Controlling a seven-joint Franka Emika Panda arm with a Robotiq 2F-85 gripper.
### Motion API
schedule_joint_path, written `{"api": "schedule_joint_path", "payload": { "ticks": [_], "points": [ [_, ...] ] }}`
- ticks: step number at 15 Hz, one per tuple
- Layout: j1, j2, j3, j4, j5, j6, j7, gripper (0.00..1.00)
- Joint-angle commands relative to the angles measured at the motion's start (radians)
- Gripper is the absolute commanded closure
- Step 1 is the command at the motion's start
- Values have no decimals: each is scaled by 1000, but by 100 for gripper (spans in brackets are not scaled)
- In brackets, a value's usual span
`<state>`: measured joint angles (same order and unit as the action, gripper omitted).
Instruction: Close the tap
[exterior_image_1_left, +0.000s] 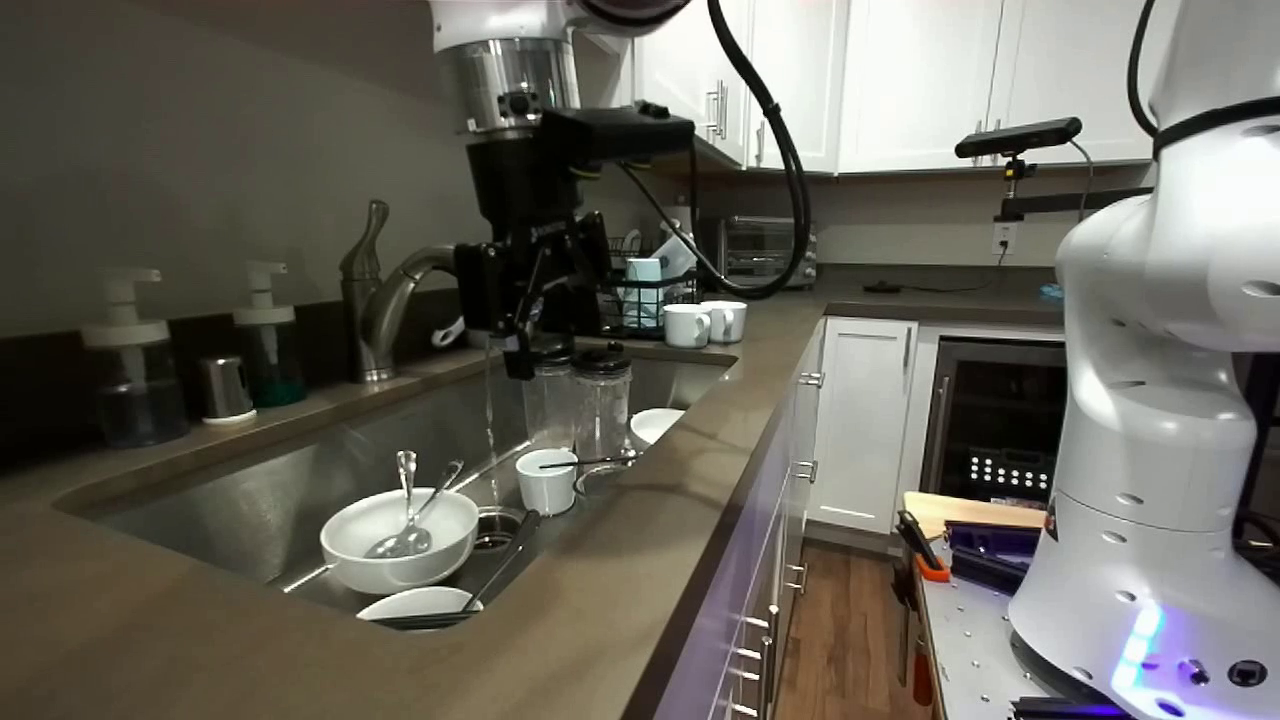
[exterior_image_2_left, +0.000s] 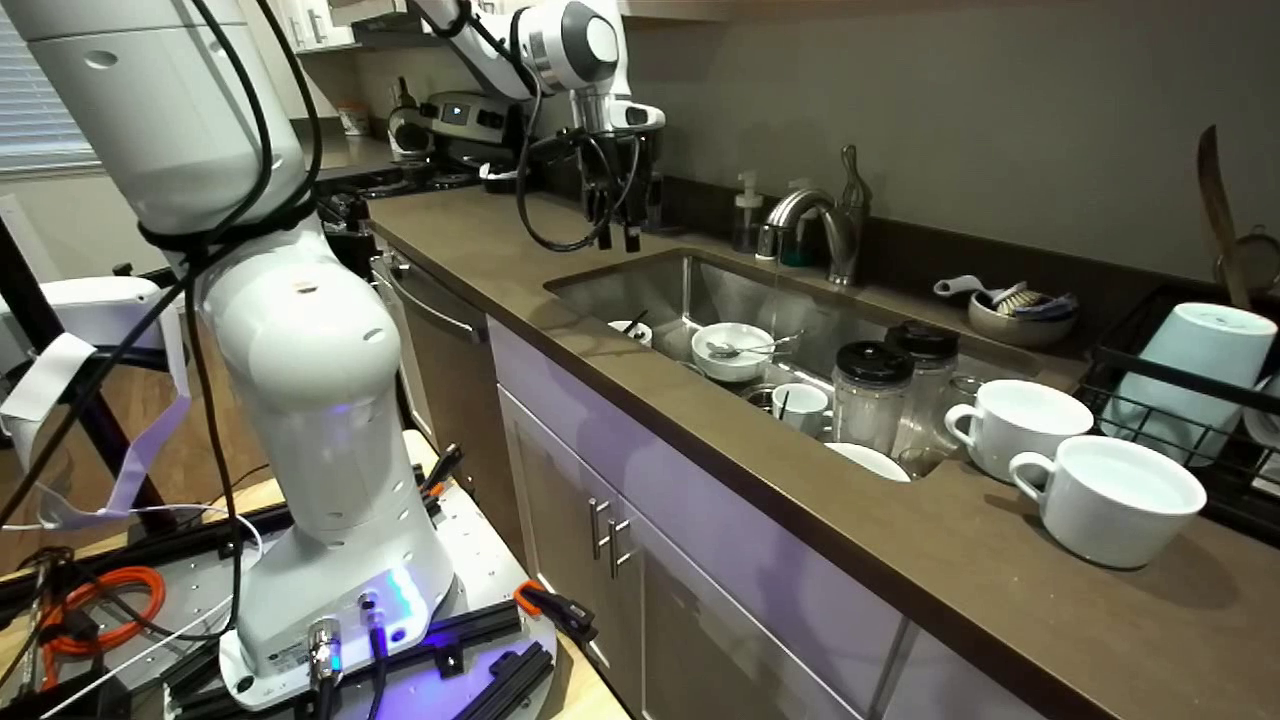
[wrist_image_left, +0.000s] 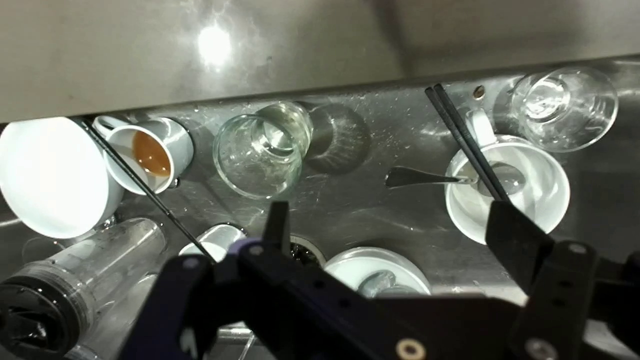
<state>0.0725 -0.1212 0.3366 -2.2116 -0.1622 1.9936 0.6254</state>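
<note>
The tap is brushed silver-grey, with an arched spout and an upright lever, and stands behind the sink. It shows in both exterior views (exterior_image_1_left: 378, 318) (exterior_image_2_left: 842, 240). Its lever (exterior_image_1_left: 368, 240) points up, also in an exterior view (exterior_image_2_left: 853, 180). A thin stream of water (exterior_image_1_left: 490, 410) falls from it into the sink. My gripper (exterior_image_1_left: 505, 355) hangs fingers down and hides the spout's end in that view. In an exterior view the gripper (exterior_image_2_left: 618, 240) is above the sink's end, apart from the tap. In the wrist view the gripper (wrist_image_left: 389, 210) is open and empty; the tap is out of view.
The sink (exterior_image_2_left: 690, 275) holds bowls, cups, glasses and lidded jars (exterior_image_2_left: 873, 390). Pump bottles (exterior_image_1_left: 135, 370) stand beside the tap at the wall. White cups (exterior_image_2_left: 1110, 495) and a black dish rack (exterior_image_2_left: 1160, 410) stand on the counter (exterior_image_1_left: 640, 590).
</note>
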Motion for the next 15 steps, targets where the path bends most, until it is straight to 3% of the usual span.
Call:
{"api": "schedule_joint_path", "payload": {
  "ticks": [1,9,15],
  "points": [
    [26,-14,-47,-1,-95,47,34,0],
    [-10,-39,-118,8,-372,334,87,0],
    [-33,-15,-143,111,-580,357,100,0]
  ]
}}
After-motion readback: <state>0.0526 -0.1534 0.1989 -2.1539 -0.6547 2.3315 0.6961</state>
